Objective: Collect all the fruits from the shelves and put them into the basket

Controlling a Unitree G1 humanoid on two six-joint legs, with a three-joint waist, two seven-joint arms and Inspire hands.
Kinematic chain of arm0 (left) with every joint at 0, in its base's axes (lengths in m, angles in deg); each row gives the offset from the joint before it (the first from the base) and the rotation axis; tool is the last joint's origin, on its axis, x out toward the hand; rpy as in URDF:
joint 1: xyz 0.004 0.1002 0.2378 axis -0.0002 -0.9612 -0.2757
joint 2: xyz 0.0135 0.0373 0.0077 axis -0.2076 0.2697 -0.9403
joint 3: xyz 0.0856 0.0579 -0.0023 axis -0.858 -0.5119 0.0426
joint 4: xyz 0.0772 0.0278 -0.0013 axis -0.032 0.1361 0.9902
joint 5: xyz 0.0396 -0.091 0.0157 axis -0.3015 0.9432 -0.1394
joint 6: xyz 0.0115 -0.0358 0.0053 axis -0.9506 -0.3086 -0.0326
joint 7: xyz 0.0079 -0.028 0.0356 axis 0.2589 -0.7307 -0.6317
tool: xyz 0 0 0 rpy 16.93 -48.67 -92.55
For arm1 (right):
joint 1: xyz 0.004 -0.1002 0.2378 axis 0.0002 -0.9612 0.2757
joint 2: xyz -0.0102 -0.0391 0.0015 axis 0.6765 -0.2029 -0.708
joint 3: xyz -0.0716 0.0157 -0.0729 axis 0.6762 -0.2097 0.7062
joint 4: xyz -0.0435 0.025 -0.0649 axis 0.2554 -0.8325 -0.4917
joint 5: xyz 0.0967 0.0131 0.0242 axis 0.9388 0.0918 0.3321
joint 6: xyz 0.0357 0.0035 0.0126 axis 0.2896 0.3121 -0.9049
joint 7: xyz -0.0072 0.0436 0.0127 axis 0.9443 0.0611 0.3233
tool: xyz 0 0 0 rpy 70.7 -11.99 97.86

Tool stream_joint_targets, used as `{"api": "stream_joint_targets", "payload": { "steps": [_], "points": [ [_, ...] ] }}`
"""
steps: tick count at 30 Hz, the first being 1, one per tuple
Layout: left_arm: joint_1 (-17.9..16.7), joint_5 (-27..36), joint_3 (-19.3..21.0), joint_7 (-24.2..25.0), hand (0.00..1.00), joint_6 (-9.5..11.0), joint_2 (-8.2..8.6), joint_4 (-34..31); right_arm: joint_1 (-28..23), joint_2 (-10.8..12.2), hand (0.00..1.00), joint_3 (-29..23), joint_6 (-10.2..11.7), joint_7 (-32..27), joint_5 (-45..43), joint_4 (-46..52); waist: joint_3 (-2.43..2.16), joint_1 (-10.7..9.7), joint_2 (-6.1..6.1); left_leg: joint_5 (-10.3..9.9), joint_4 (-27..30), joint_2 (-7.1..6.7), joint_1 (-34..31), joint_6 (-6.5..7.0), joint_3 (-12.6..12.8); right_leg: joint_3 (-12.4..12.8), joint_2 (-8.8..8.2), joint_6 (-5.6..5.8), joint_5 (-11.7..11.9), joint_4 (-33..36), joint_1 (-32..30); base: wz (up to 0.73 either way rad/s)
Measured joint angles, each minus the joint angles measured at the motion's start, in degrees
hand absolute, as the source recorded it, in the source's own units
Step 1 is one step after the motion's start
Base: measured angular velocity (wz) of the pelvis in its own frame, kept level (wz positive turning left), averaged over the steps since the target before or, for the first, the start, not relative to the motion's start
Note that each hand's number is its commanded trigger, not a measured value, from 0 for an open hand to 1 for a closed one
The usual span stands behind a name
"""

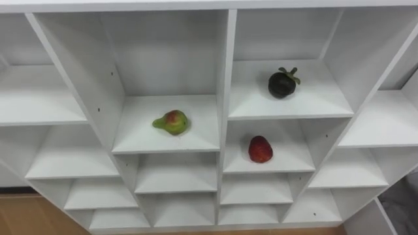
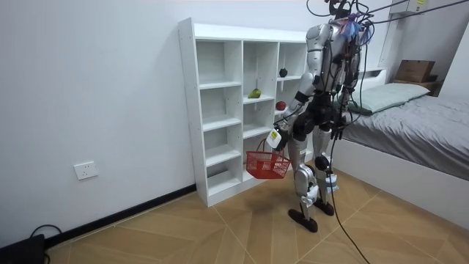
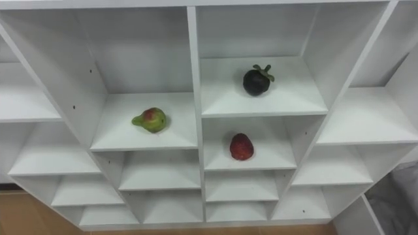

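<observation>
Three fruits in the white closet [image 1: 225,65]
Green-red pear [image 1: 172,122] on its side, centre-left — dark mangosteen [image 1: 283,83] stem-up at upper right of centre, red fruit [image 1: 260,149] one shelf below it.

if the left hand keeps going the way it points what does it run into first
Probably the lower shelves of the closet: the left hand points down and forward at them, and the red basket hanging from it would touch first. Depth is unclear.

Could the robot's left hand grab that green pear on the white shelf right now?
Probably not: the left hand holds the red mesh basket low down, though the green pear lies unobstructed.
</observation>
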Motion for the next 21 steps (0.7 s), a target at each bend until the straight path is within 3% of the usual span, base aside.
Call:
{"api": "stream_joint_targets", "payload": {
  "steps": [8,11,14,20,21],
  "points": [
    [0.03,-0.49,-0.14,-0.35,1.00,0.95,-0.07,-2.33,-2.82,0.11,0.00,-0.01,3.47,-6.33,7.22,15.38,-0.25,-0.03,-0.29,0.02,0.11,0.05,-0.90,-0.02,0.15,0.04,0.17,-0.05,0.69,-1.03,-0.58,-0.01],
    [0.09,0.22,-1.13,-0.39,1.00,1.47,-0.16,-4.47,-5.02,0.36,0.00,0.07,4.08,-6.81,7.26,26.14,-0.26,-0.07,-0.31,0.02,0.12,0.03,-0.84,-0.02,0.29,0.14,0.14,-0.04,0.70,-1.06,-0.62,0.00],
    [0.61,0.22,-1.07,-0.41,1.00,3.02,-0.32,-4.44,-8.13,0.95,0.00,0.18,6.16,-7.08,7.25,37.11,-0.25,-0.02,-0.44,0.02,0.12,0.07,-0.81,-0.02,0.48,0.05,0.20,-0.05,0.74,-1.07,-0.67,-0.01],
    [-1.27,0.25,-1.10,-0.54,1.00,5.18,-0.31,-6.86,-14.56,2.00,0.00,0.63,6.99,-6.59,7.16,58.17,-0.23,-0.16,-0.30,0.02,0.08,0.06,-0.98,-0.02,0.46,-0.02,0.20,-0.03,0.75,-0.92,-0.79,0.00],
    [-1.28,0.28,-1.10,-0.44,1.00,5.24,-0.31,-7.03,-15.11,1.99,0.00,0.81,7.05,-6.35,7.46,62.24,-0.40,-0.17,-0.02,0.01,0.08,0.10,-1.39,-0.02,0.48,0.00,0.23,-0.02,0.82,-0.86,-1.20,0.00]
  ]
}}
